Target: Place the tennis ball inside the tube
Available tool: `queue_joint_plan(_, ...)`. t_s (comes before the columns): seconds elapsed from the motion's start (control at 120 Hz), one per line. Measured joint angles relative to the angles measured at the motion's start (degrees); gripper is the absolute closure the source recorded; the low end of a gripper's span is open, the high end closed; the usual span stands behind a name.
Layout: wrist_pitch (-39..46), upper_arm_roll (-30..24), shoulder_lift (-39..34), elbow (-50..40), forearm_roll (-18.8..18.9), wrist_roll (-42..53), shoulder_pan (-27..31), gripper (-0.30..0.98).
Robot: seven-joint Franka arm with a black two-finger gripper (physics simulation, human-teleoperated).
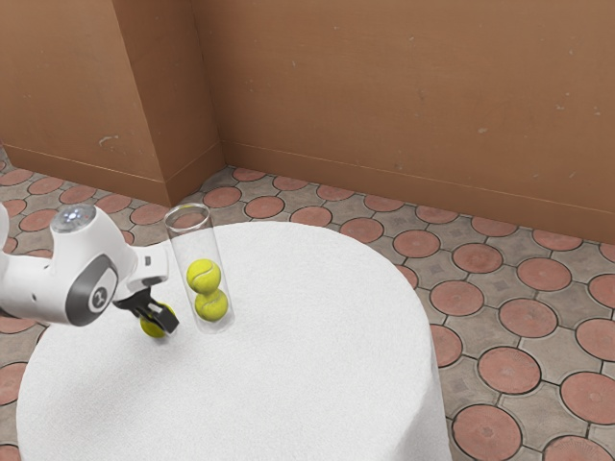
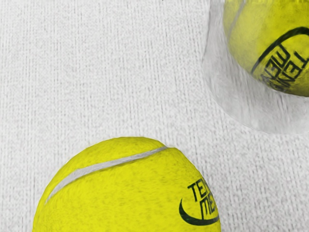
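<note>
My black gripper (image 1: 161, 315) is pointed down at a loose yellow-green tennis ball (image 1: 152, 327), partly covering it in the exterior view. How it stands around the ball cannot be made out. That ball (image 2: 128, 188) looms large at the wrist view's lower edge, a pale seam and dark lettering on it. Just beside it, toward the exterior view's right, the clear tube (image 1: 181, 245) stands with its round rim up and two tennis balls stacked inside, an upper one (image 1: 204, 277) and a lower one (image 1: 211, 306). The wrist view catches part of the tube (image 2: 231, 104) with a ball (image 2: 270, 48) in it.
A round table (image 1: 298, 355) with a white cloth carries everything. The arm comes in from the exterior view's left, close to the tube. Behind the table are a tiled floor (image 1: 418, 243) and a brown wall (image 1: 404, 96).
</note>
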Motion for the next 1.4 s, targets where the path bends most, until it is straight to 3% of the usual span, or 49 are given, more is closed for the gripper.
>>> queue_joint_plan(0.217,0.5,0.0,2.5,1.9,-0.7,1.2,0.1,0.01)
queue_joint_plan(0.375,0.6,0.0,3.2,2.2,-0.9,1.8,0.1,0.17)
queue_joint_plan(0.575,0.5,0.0,3.1,2.1,-1.2,2.5,0.0,0.27)
queue_joint_plan(0.767,0.0,0.1,1.2,1.8,-1.3,2.8,0.0,0.31)
queue_joint_plan(0.867,-1.6,0.2,-3.5,0.1,-1.4,2.9,-0.1,0.33)
queue_joint_plan(1.0,-7.1,0.1,-12.6,-0.8,-1.4,2.9,-0.1,0.33)
queue_joint_plan(1.208,-22.9,0.0,-27.5,0.7,-1.1,0.5,-0.2,0.32)
queue_joint_plan(1.4,-36.9,-3.3,-27.2,12.3,-0.5,-2.5,-0.2,0.3)
